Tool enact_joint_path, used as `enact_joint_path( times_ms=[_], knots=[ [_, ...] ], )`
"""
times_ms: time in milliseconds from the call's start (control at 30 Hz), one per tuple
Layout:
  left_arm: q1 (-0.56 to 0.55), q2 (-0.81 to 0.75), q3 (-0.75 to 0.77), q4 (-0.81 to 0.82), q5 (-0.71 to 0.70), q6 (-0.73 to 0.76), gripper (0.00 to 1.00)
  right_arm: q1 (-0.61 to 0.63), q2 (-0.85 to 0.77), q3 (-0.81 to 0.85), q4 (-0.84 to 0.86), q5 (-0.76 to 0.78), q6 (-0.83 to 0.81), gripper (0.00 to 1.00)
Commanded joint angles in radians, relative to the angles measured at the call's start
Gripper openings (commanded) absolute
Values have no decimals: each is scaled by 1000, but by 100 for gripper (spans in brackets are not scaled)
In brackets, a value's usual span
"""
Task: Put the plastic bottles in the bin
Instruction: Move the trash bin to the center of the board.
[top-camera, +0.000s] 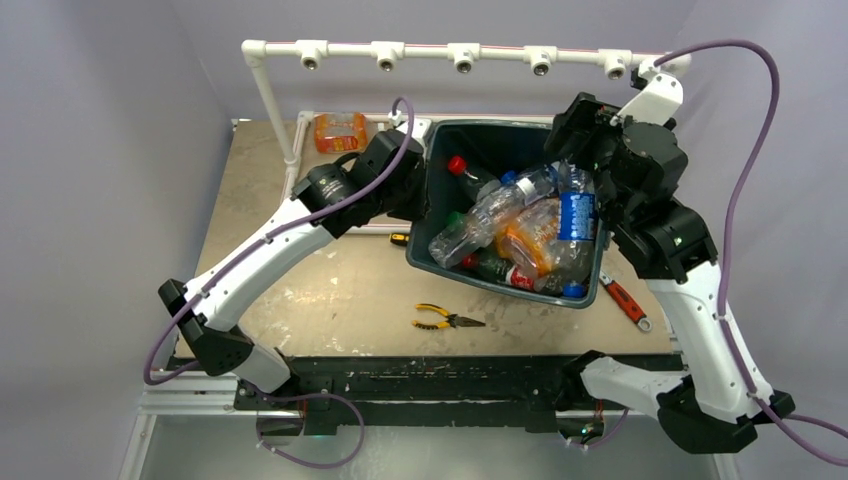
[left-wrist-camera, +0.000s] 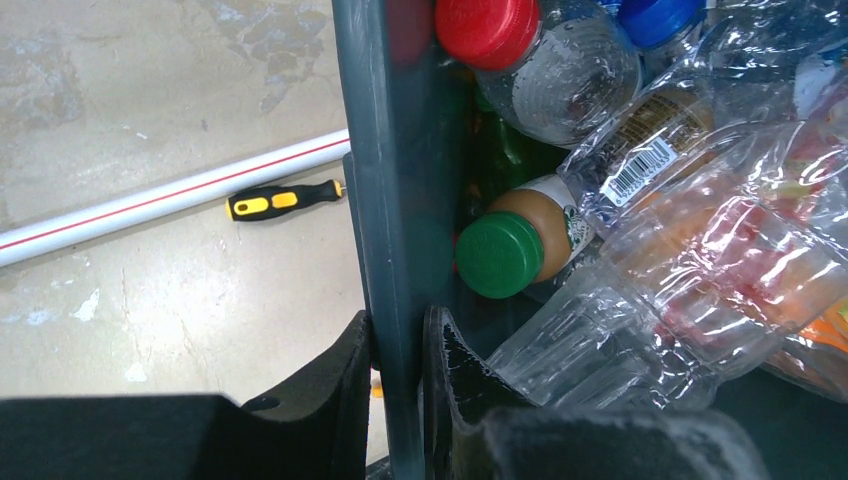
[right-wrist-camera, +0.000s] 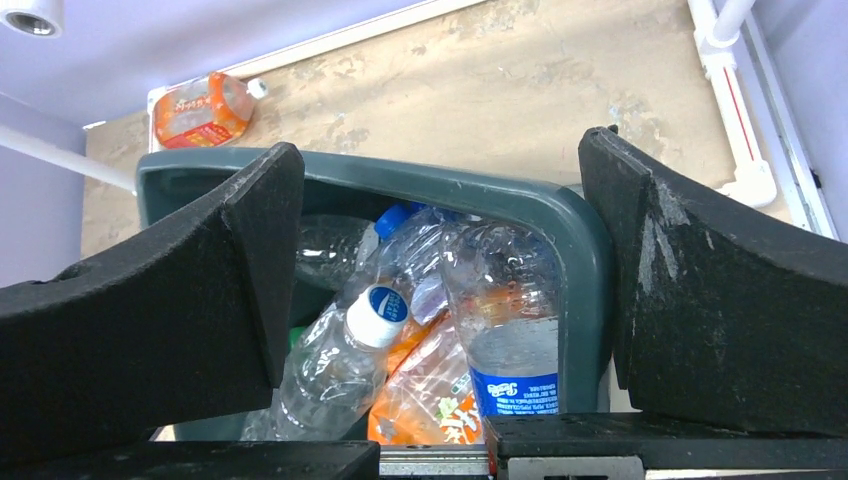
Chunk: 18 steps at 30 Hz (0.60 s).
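While one orange bottle (top-camera: 340, 131) lies on the table (top-camera: 350, 290) at the far edge, left of the bin (top-camera: 490, 126) and apart from it, the left claw (left-wrist-camera: 398, 335) pinches the bin's left wall, one finger outside and one inside. The bin is heaped with bottles (top-camera: 520, 225): clear, orange and green, with red, blue, green and white caps. The right claw (right-wrist-camera: 442, 160) hangs spread wide over the bin's right rim, gripping nothing; a wrench (top-camera: 627, 301) lies just right of the bin.

White arms (top-camera: 268, 250) (top-camera: 702, 325), black hands (left-wrist-camera: 398, 335) (right-wrist-camera: 440, 200) (seemingly rubber), purple cables (top-camera: 745, 150).
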<state>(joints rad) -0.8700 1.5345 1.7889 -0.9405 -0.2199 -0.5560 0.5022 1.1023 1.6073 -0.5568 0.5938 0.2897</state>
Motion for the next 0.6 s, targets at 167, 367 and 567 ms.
enact_joint_path(
  times_ms=[167,367,567],
  knots=[
    [-26,-163,152,179,141,-80,0,16,109,-26,-59,-389,193,92],
    [-25,-207,86,153,126,-83,0,14,93,-102,-45,-565,248,68],
    [-25,-228,-6,171,121,-51,9,15,114,-99,-101,-583,214,56]
  ],
)
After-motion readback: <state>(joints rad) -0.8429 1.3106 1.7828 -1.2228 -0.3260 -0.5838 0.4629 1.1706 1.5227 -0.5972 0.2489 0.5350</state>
